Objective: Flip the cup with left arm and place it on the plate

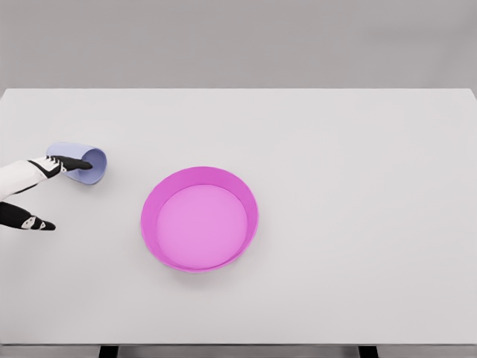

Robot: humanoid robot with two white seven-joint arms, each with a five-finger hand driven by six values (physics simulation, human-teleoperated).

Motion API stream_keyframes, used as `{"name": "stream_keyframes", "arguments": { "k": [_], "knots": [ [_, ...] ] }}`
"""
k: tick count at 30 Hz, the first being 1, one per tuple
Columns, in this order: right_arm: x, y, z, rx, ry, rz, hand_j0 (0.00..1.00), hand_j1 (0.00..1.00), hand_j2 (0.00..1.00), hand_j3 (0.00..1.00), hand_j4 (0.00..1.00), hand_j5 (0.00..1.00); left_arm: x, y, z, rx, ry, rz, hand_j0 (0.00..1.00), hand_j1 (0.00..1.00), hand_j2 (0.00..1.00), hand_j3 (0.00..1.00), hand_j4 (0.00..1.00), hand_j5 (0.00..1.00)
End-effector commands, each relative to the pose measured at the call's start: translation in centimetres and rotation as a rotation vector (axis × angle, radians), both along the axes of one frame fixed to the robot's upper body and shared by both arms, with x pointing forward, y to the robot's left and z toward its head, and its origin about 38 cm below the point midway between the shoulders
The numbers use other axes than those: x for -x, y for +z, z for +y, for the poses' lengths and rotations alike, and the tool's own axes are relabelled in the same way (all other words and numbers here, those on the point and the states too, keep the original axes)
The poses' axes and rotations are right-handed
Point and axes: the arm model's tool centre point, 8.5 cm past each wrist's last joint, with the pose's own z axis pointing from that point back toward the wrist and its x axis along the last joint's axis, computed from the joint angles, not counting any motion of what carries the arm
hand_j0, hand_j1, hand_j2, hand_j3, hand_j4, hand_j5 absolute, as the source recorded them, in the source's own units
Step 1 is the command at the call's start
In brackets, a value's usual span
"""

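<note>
Lavender plastic cup (83,163) lies on its side, 10 o'clock of magenta round plate (200,218) on white surface (358,186). Left hand (45,179) open (78,162), one finger over the cup.

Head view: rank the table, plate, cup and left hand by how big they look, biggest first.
1. Table, spanning nearly the whole width.
2. Plate, pink, near the middle.
3 and 4. Cup and left hand: look alike in size; the hand is cut off by the edge and overlaps the cup, so no ranking.
</note>
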Motion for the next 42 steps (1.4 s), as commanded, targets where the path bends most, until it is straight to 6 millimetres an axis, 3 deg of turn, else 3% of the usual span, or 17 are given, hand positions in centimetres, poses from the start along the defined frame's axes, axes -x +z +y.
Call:
{"name": "stream_keyframes", "arguments": {
  "k": [1,7,11,15,18,20,28,35,42],
  "knots": [
    [-0.1,0.0,0.0,0.005,-0.004,-0.005,1.0,1.0,1.0,1.0,1.0,1.0,0.0,0.0,0.0,-0.001,0.002,0.002,1.0,1.0,1.0,1.0,1.0,1.0],
    [0.1,0.0,0.0,0.005,-0.001,0.0,1.0,1.0,1.0,1.0,1.0,1.0,0.0,-0.4,0.4,-0.05,0.007,0.005,1.0,1.0,1.0,1.0,1.0,1.0],
    [0.1,0.0,0.0,0.005,-0.001,0.0,1.0,1.0,1.0,1.0,1.0,1.0,-1.1,-0.8,3.9,-0.059,0.114,0.022,1.0,1.0,1.0,1.0,1.0,1.0],
    [0.1,0.0,0.0,0.005,-0.001,0.0,1.0,1.0,1.0,1.0,1.0,1.0,-2.9,1.2,5.8,-0.089,0.17,-0.022,1.0,1.0,1.0,1.0,1.0,1.0],
    [0.1,0.0,0.0,0.005,-0.001,0.0,1.0,1.0,1.0,1.0,1.0,1.0,-7.2,-1.5,3.8,-0.095,0.154,0.038,1.0,1.0,1.0,1.0,1.0,1.0],
    [0.1,0.0,0.0,0.005,-0.001,0.0,1.0,1.0,1.0,1.0,1.0,1.0,-8.9,-3.3,2.1,-0.109,0.137,0.06,1.0,1.0,1.0,1.0,1.0,1.0],
    [0.1,0.0,0.0,0.005,-0.001,0.0,1.0,1.0,1.0,1.0,1.0,1.0,-9.7,-2.9,2.7,-0.114,0.167,0.05,1.0,1.0,1.0,1.0,1.0,1.0],
    [0.1,0.0,0.0,0.005,-0.001,0.0,1.0,1.0,1.0,1.0,1.0,1.0,-11.0,-4.0,0.6,-0.155,0.129,0.071,1.0,1.0,1.0,1.0,1.0,1.0],
    [0.1,0.0,0.0,0.005,-0.001,0.0,1.0,1.0,1.0,1.0,1.0,1.0,-11.2,-4.3,0.1,-0.181,0.117,0.071,1.0,1.0,1.0,1.0,1.0,1.0]
  ]
}}
